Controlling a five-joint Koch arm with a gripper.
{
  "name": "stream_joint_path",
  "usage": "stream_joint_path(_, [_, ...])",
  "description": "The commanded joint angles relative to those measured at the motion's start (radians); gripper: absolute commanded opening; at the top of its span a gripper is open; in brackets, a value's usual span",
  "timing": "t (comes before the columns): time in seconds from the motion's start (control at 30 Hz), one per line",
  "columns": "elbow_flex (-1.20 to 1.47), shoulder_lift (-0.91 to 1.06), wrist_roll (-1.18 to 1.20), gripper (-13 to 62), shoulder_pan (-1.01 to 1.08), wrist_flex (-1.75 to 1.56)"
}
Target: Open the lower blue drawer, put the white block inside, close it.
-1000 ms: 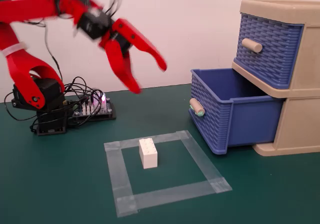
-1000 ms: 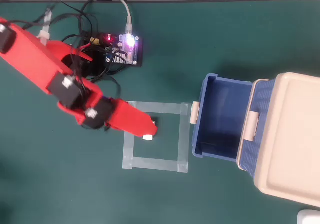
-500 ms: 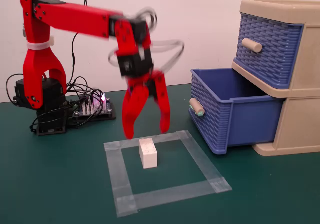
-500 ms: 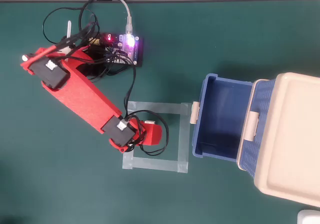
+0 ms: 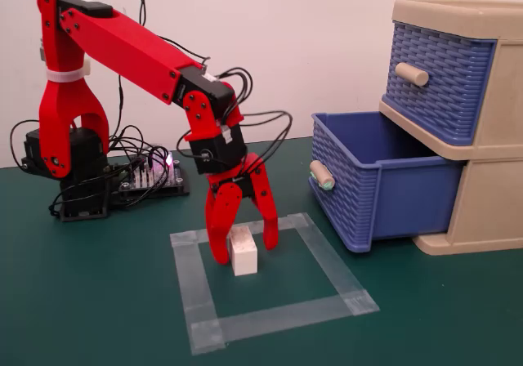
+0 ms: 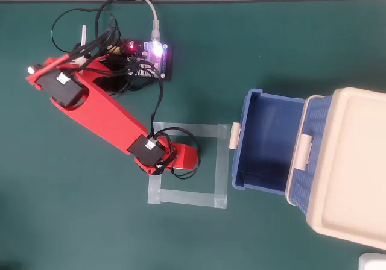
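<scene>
The lower blue drawer (image 5: 343,178) is pulled out of the beige cabinet (image 5: 482,194) and stands open and empty; its teal-tipped peg handle (image 5: 321,175) faces the arm. The drawer also shows in the overhead view (image 6: 239,161). The white block (image 5: 243,253) stands upright on the green mat inside a clear tape square (image 5: 327,256). My red gripper (image 5: 245,252) points down with its jaws open, one on each side of the block, tips near the mat. In the overhead view the gripper (image 6: 184,158) hides the block.
The upper blue drawer (image 5: 441,80) with a plain beige handle (image 5: 411,73) is shut. A controller board (image 5: 151,174) with lit LEDs and loose cables sits by the arm's base. The wall is close behind.
</scene>
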Motion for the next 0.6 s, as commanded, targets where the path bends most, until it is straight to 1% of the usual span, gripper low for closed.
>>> stream_joint_path(0.0, [-0.009, 0.025, -0.032, -1.8, -0.008, 0.034])
stream_joint_path(0.03, [-0.009, 0.034, -0.032, -7.6, -0.002, 0.052])
stream_joint_path(0.13, [-0.011, 0.107, -0.034, -8.0, 0.025, 0.112])
stream_joint_path(0.27, [-0.018, 0.360, -0.034, -8.1, 0.072, 0.202])
stream_joint_path(0.37, [-0.092, 0.512, 0.009, -8.1, 0.078, 0.229])
stream_joint_path(0.4, [-0.124, 0.534, 0.064, -8.1, 0.069, 0.232])
stream_joint_path(0.47, [-0.219, 0.532, 0.255, -8.1, 0.015, 0.218])
stream_joint_path(0.5, [-0.270, 0.508, 0.334, -8.1, -0.048, 0.212])
stream_joint_path(0.57, [-0.413, 0.399, 0.474, -8.1, -0.241, 0.190])
